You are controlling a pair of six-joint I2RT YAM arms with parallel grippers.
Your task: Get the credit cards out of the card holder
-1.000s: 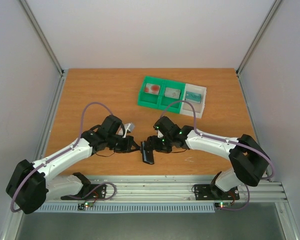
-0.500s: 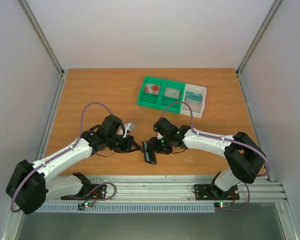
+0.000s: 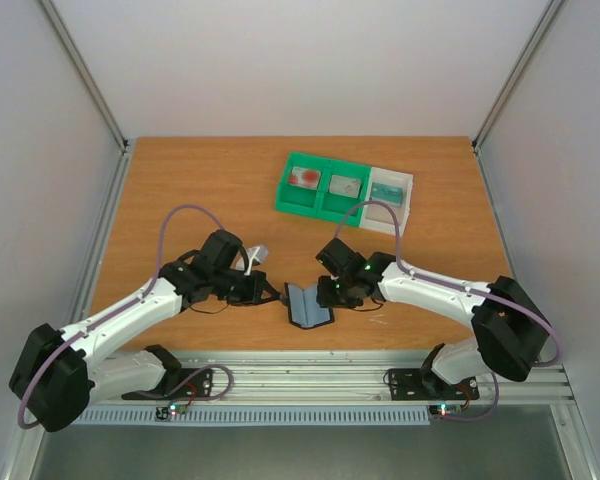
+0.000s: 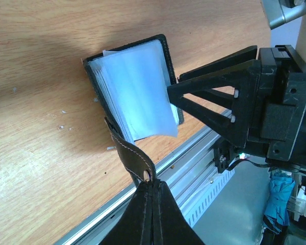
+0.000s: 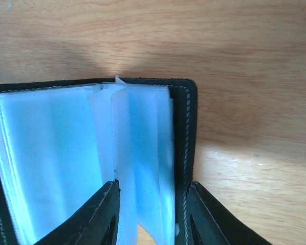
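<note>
The card holder (image 3: 308,305) is a black bifold wallet lying open near the front edge, with its pale blue sleeves (image 4: 137,92) fanned out. My left gripper (image 3: 279,296) is shut on its black stitched leather flap (image 4: 135,158). My right gripper (image 3: 326,296) is closing on the wallet's right cover (image 5: 183,132) and some of its sleeves (image 5: 143,153). A whitish credit card with red marks (image 3: 305,178) and a greyish card (image 3: 344,186) lie in the green tray. A teal card (image 3: 385,192) lies in the white tray. I see no card in the sleeves.
The green compartment tray (image 3: 323,203) and the white tray (image 3: 408,195) stand side by side at the back right. The table's front edge and metal rail (image 4: 194,153) run just in front of the wallet.
The wallet was folded and standing on edge as a thin dark strip. It is spread open now, blue inside showing. My right gripper has moved right with its half. The left arm has barely moved.
</note>
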